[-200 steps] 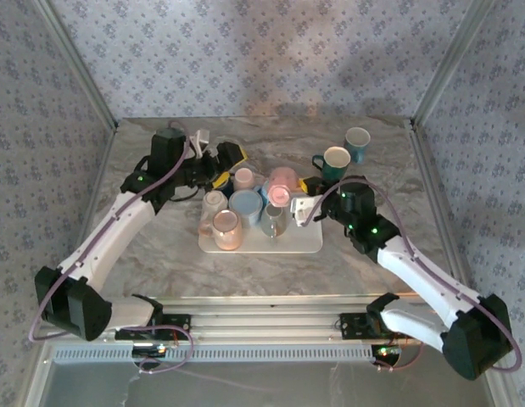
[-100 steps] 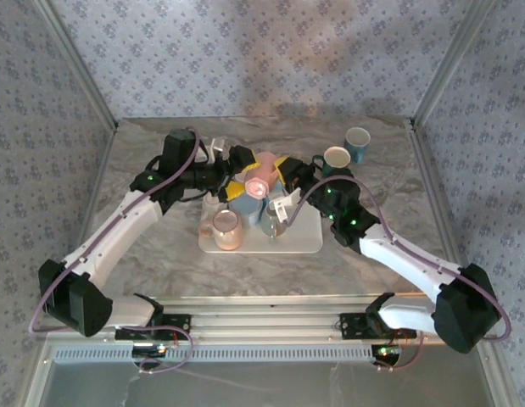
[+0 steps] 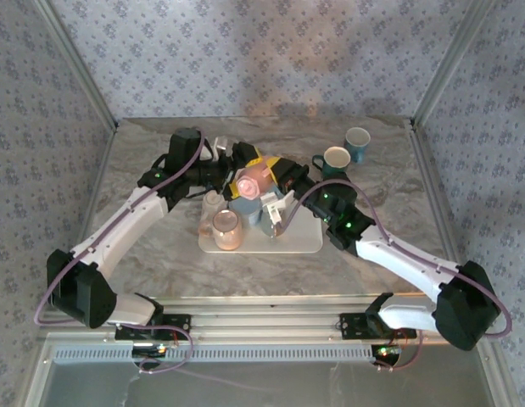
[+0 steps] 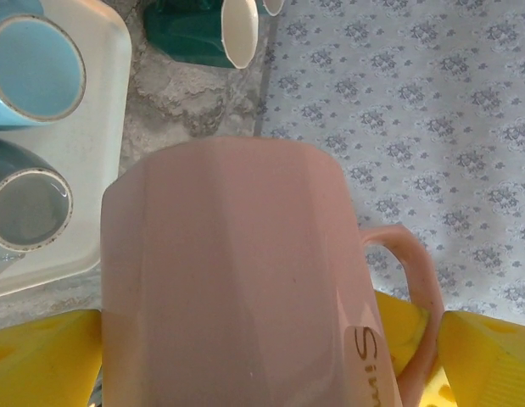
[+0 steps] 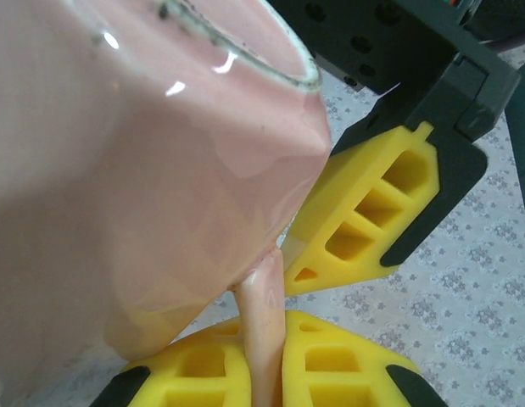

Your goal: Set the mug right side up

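Observation:
A pink mug (image 3: 252, 176) hangs tilted in the air above the back of the white tray (image 3: 304, 242). My right gripper (image 3: 277, 185) is shut on its handle (image 5: 260, 339), which is pinched between the two yellow fingers (image 5: 338, 373). From the left, my left gripper (image 3: 235, 170) stands open around the mug's body (image 4: 228, 280), with one yellow finger (image 4: 41, 360) on each side. In the right wrist view the mug's base (image 5: 245, 51) shows at the top, with a left finger (image 5: 372, 212) close beside the wall.
On the tray stand a pale pink mug (image 3: 226, 229), a light blue mug (image 4: 33, 68) and a grey-blue one (image 4: 29, 208). Two teal mugs (image 3: 336, 158) (image 3: 357, 140) sit on the marble table at the back right. Patterned walls enclose the sides.
My right gripper has lifted the pink mug off the tray and carried it left and back, tipping it. My left gripper has moved right, and its open fingers now flank the mug.

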